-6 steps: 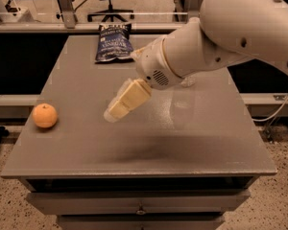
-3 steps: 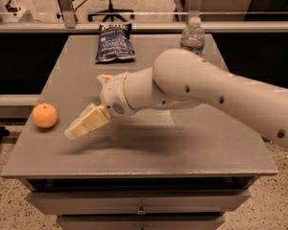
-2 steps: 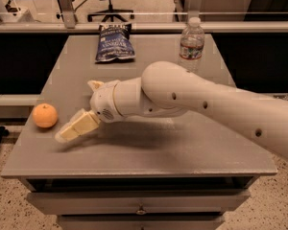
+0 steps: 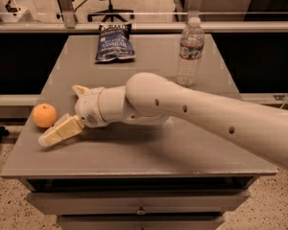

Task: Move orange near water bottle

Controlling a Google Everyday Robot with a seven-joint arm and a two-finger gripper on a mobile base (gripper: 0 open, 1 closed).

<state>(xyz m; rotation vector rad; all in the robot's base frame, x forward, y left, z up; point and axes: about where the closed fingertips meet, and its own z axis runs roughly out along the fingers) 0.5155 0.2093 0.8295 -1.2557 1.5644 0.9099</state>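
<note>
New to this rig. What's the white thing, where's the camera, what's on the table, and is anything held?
The big white tube is a robot arm reaching in from the right; the robot has just this one arm. Its cream-coloured tip is the gripper, the part that grasps. There is a single camera, looking down on the grey table from its front side. On the table are an orange near the left edge, a dark blue chip bag at the back, and a clear water bottle upright at the back right. The gripper sits low beside the orange, not around it, and holds nothing I can see.
</note>
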